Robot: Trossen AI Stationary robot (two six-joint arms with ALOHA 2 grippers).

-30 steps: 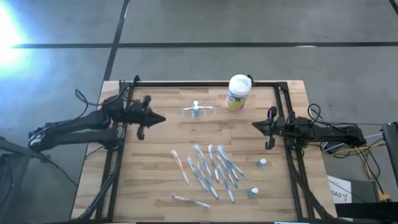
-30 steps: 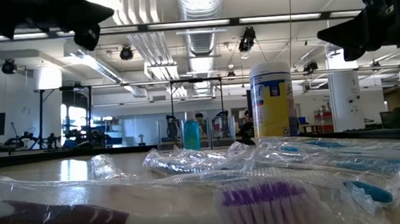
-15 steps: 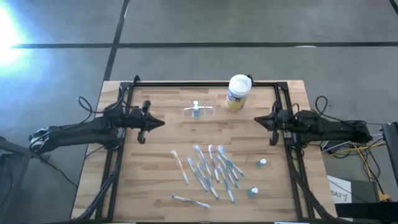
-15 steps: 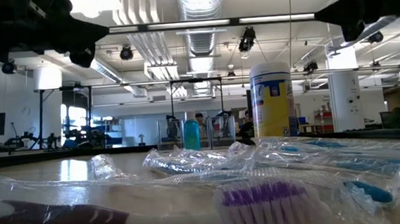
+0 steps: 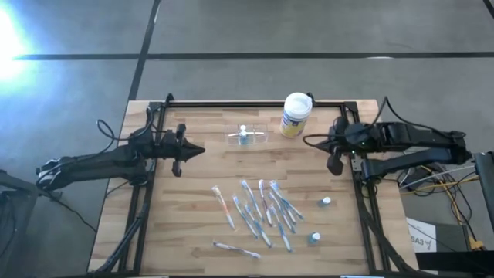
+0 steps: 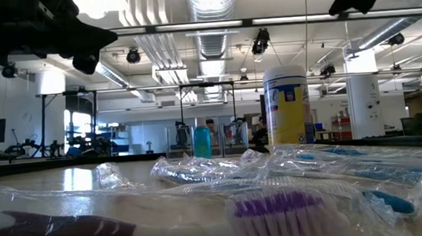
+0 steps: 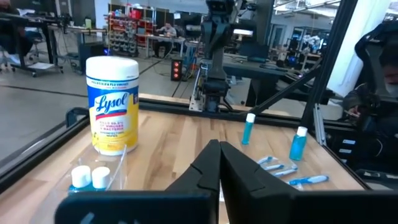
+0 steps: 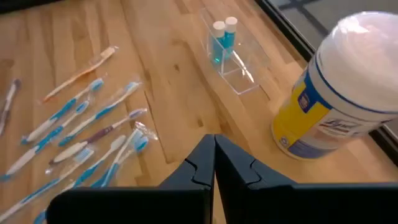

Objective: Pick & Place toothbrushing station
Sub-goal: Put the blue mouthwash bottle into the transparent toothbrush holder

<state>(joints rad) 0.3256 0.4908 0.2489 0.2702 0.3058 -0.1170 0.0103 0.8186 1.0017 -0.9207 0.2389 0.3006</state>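
Observation:
The toothbrushing station (image 5: 247, 137) is a small clear holder with two white-capped blue bottles standing in it. Its base rests on the wooden table near the far edge, left of the white-lidded canister (image 5: 296, 114). It also shows in the right wrist view (image 8: 231, 56) and the left wrist view (image 7: 93, 186). My left gripper (image 5: 202, 149) hovers shut and level over the table's left side, pointing right. My right gripper (image 5: 310, 141) hangs shut, high over the right side. It tips down toward the station and touches nothing.
Several wrapped toothbrushes (image 5: 262, 212) lie spread over the table's near middle. Two small blue bottles (image 5: 326, 201) (image 5: 314, 238) stand near the right edge. A black frame rail (image 5: 247, 104) runs along the far edge and sides. Bare wood lies between the grippers and the station.
My right gripper has risen well above the table and tipped from level to pointing down, drifting slightly toward the far edge. My left gripper has sunk a little and then kept still. Both stay shut. Nothing on the table has moved.

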